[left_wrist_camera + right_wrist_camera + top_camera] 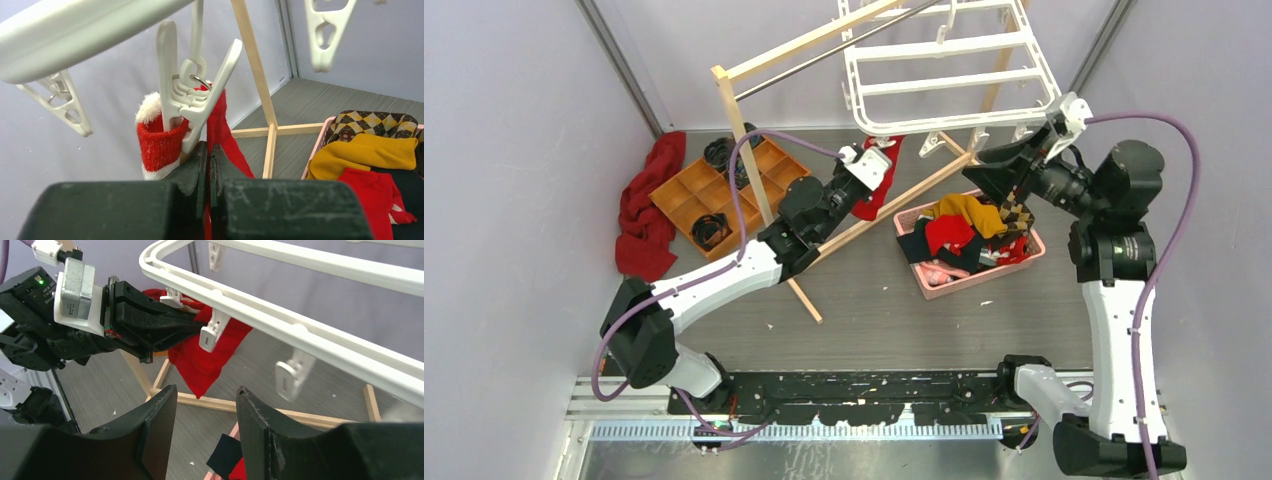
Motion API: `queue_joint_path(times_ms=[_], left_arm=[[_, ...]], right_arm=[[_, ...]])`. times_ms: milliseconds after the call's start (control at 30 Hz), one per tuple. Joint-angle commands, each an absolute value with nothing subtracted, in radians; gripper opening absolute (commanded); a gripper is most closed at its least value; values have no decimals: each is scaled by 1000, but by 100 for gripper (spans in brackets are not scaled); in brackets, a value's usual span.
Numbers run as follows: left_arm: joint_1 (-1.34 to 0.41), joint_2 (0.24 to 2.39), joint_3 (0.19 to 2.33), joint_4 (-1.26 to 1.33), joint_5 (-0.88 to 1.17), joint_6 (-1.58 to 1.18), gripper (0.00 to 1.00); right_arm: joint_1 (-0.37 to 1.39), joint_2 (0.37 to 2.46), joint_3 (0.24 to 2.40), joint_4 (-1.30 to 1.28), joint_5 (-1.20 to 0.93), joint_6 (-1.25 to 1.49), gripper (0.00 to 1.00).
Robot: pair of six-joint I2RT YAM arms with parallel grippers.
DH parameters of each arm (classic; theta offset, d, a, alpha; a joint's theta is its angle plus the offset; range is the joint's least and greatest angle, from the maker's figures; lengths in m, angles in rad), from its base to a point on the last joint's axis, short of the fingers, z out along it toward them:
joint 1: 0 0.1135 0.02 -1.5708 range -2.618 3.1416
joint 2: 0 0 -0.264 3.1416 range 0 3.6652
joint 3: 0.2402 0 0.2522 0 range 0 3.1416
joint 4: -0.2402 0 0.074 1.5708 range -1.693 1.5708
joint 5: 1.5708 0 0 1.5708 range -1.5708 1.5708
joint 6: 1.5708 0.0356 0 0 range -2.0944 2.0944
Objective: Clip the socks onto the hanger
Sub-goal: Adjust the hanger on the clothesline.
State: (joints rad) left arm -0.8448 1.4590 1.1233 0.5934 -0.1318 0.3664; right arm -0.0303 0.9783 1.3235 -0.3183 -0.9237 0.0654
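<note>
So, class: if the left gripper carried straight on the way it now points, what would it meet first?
Most likely the white clip holding the red sock, just beyond the left gripper; depth is hard to judge.

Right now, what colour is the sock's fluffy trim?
White trim on the red sock; clearest in left wrist view.

The left gripper [209,162] has its dark jaws pressed together, with a sliver of red cloth in the seam between them. Just above hangs a red sock [159,146] with a fuzzy white cuff, a white clip [192,97] of the hanger [75,30] overlapping its cuff. To the right a pink basket [316,155] on the tabletop holds mustard [370,152] and checkered garments [375,122].
</note>
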Motion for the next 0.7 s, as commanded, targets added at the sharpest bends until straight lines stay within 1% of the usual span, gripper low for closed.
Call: queue_joint_path(times_ms=[0,33,133,200,267,333,500,567,667], left_arm=[[-831,1417,1127,646,-117,341,0],[-830,1416,1127,645,-115,339,0],[-823,1415,1127,645,-110,336,0],[-819,1412,1126,644,-105,330,0],[-814,1409,1122,644,-98,323,0],[-811,1406,1119,643,-89,316,0],[-806,1400,1107,647,-74,302,0],[-803,1397,1103,650,-69,298,0],[-797,1393,1100,650,-64,296,0]], right_arm=[[-105,914,1345,-316,-987,134,55],[-128,908,1365,-334,-971,140,58],[-167,915,1471,-369,-901,182,64],[-189,948,1555,-393,-810,230,69],[-212,1002,1662,-451,-676,285,75],[-259,1074,1769,-501,-602,338,79],[-383,1320,2029,-692,-600,428,81],[-428,1387,2081,-734,-638,462,81],[-467,1451,2098,-737,-716,519,81]])
